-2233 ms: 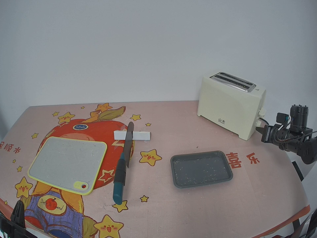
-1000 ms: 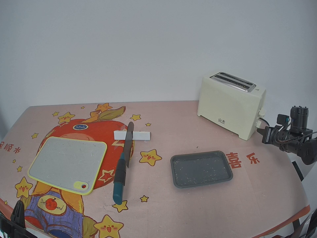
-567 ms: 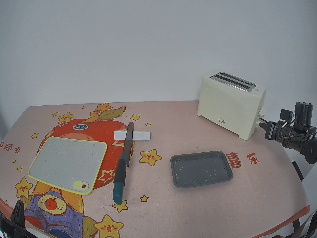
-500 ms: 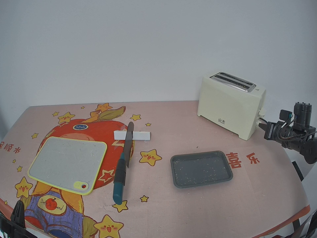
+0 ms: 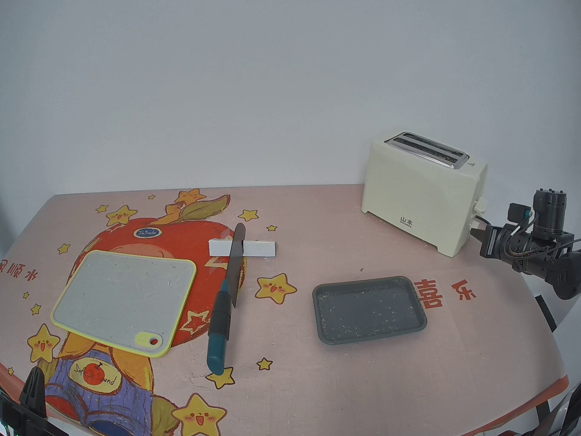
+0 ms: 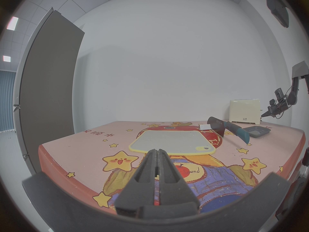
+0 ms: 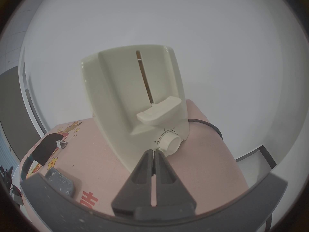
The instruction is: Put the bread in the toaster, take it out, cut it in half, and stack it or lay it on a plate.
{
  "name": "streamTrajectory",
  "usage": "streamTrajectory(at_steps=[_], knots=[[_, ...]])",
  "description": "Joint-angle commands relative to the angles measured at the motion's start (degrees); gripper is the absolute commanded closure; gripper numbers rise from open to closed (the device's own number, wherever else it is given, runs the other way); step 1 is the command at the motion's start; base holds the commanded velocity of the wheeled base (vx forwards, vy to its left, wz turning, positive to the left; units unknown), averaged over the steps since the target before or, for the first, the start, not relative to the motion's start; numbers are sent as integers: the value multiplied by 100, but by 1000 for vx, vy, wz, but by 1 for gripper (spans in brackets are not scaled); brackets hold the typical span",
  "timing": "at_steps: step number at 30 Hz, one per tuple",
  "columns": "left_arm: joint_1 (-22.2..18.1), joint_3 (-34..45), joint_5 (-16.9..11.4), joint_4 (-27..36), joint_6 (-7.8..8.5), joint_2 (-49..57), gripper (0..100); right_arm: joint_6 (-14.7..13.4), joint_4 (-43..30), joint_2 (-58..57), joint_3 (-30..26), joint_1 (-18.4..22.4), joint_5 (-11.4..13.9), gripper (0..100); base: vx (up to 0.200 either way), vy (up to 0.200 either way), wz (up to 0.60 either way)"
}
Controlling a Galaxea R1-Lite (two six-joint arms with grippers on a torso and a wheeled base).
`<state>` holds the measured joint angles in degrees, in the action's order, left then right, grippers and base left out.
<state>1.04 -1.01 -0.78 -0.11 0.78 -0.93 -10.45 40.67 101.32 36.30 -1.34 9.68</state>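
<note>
Cream toaster (image 7: 122, 91) lever (image 7: 159, 109), frame centre: my right claw (image 7: 154, 155), closed and empty, should contact it squarely, avoiding the dial (image 7: 170, 143).

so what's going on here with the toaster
The right claw, shut, sits at the lever end of the toaster, pointing near the dial just below the lever. The lever is at the low end of its slot; whether bread sits inside is hard to tell. The knife leans on a white block beside the bare cutting board, and the grey tray holds only crumbs. The left claw, shut, hangs low by the table edge.
</note>
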Motion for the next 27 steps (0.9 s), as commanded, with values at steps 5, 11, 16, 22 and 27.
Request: streamTrajectory(at_steps=[5, 11, 16, 22, 27], knots=[[2, 101, -1, 2, 1, 5, 100, -1, 3, 55, 8, 11, 8, 100, 0, 0, 0], [2, 101, -1, -7, 1, 5, 100, 8, 3, 152, 0, 29, -1, 100, 0, 0, 0], [-7, 101, -1, -7, 1, 5, 100, 16, 3, 160, 0, 29, -1, 100, 0, 0, 0], [-7, 101, -1, -7, 1, 5, 100, 16, 3, 169, 0, 29, 8, 100, 0, 0, 0], [2, 101, -1, -7, 1, 5, 100, 16, 3, 169, 8, 37, 8, 100, 0, 0, 0]])
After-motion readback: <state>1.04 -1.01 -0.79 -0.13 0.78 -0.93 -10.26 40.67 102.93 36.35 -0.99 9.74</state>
